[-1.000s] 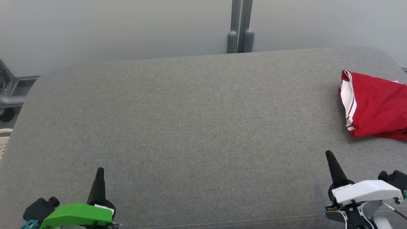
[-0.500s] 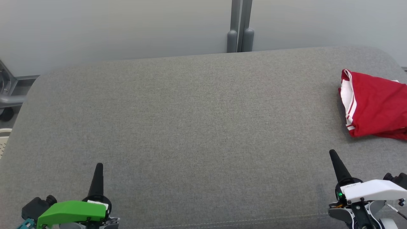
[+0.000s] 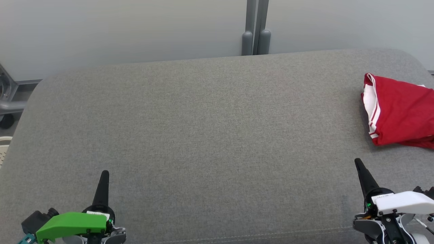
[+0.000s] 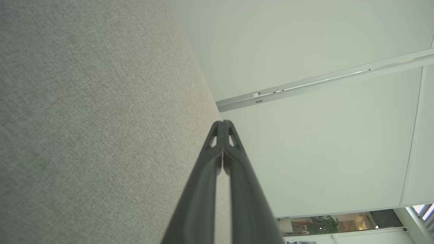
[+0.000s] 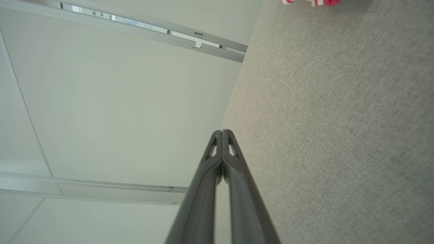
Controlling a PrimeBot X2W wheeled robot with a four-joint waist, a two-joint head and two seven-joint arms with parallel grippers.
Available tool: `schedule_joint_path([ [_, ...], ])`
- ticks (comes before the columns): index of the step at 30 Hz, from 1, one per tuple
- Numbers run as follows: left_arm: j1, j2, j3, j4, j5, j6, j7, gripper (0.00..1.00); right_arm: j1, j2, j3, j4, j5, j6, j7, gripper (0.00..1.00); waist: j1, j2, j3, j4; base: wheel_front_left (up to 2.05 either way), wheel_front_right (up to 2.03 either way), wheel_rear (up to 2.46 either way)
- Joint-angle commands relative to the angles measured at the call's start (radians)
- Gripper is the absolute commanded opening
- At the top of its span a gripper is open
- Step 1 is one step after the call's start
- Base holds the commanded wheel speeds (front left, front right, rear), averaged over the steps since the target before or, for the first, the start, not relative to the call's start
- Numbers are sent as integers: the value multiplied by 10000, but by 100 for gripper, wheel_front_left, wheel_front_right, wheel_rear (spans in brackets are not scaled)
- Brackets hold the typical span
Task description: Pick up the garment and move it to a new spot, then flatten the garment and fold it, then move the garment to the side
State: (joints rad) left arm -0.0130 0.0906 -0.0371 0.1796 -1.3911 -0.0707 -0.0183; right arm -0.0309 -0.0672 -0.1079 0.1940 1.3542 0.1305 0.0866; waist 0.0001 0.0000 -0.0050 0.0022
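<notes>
left gripper [image 3: 104, 174], 7 o'clock: green cover [image 3: 71, 222], black housing [image 3: 35, 221], dark tapered fingers [image 3: 101, 193] | right gripper [image 3: 358, 162], 5 o'clock: white cover [image 3: 403, 200], screws, green light [image 3: 368, 205], thin cable [image 3: 420, 222] | fingertips [image 4: 228, 126]: slotted

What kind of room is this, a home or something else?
Probably an office or lab test area rather than a home: a wide grey upholstered bench stands before plain pale partition panels joined by a grey post. A red-and-white garment lies at its right end.
</notes>
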Motion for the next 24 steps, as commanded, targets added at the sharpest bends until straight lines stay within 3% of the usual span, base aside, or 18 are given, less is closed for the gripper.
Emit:
schedule_joint_path([
  [1, -255, -12, 86, -22, -238, -97, 61, 0, -150, -43, -67, -95, 251, 5, 51, 0, -1, 0, 3, 0, 0, 0, 0],
  [24, -427, -256, 472, 60, -1639, -466, 452, 0, -149, -17, -415, -120, 1950, 4, 510, 0, -1, 0, 47, -14, 0, 0, 0],
])
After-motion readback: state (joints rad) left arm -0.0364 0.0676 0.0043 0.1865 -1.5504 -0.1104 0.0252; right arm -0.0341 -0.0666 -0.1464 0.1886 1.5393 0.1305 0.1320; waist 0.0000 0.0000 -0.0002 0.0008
